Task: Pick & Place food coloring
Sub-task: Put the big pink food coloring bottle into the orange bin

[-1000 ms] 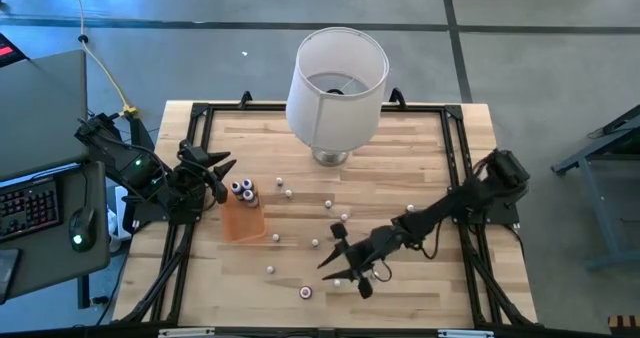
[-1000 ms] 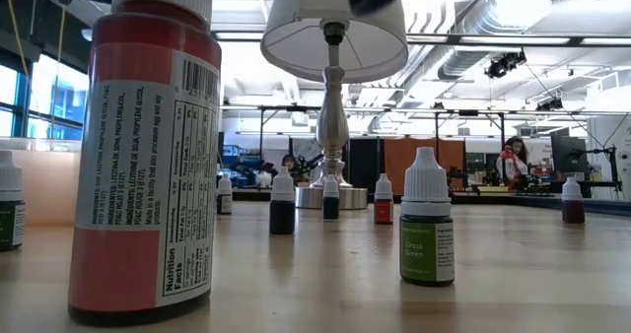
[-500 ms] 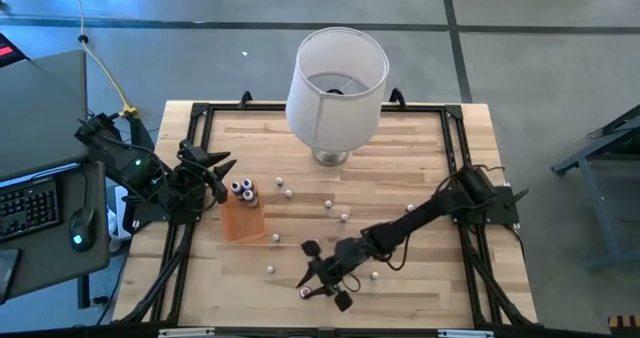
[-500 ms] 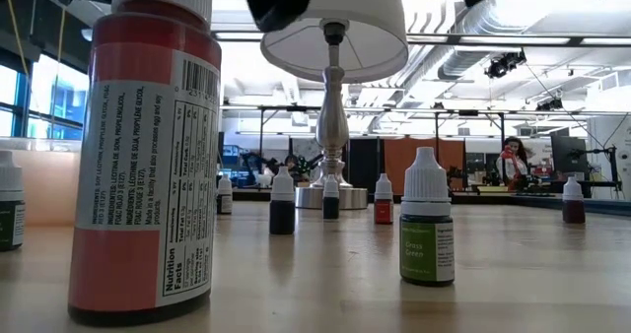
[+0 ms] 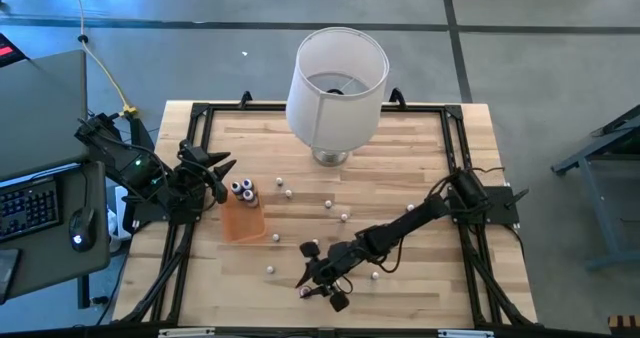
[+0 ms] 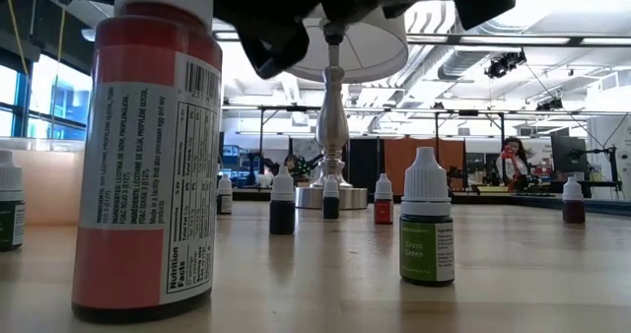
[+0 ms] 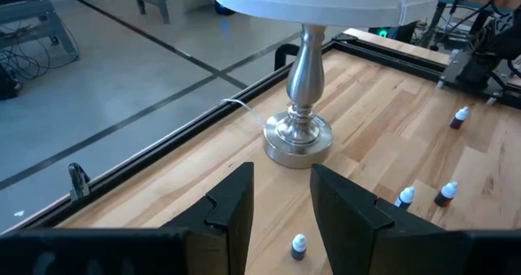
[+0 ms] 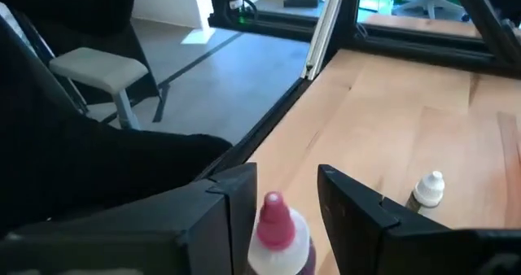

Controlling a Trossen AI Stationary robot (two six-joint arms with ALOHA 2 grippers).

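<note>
Since earlier, right claw (image 5: 316, 288) lowered, fingers apart, straddling red-capped bottle (image 8: 275, 230); left claw (image 5: 222, 178) open.

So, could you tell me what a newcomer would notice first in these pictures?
Probably the big white lamp at the table's far edge. Next, the right claw reaching low over the near edge, its open fingers either side of a red-topped bottle. Small bottles dot the middle, and an orange tray sits left, by the waiting left claw.

Overhead: slanting down, whole table (image 5: 300, 143). Low: table-level, close behind a red bottle (image 6: 148, 146). Wrist views: forward, low. Lamp (image 5: 335, 78) shared by overhead, low, left wrist.
</note>
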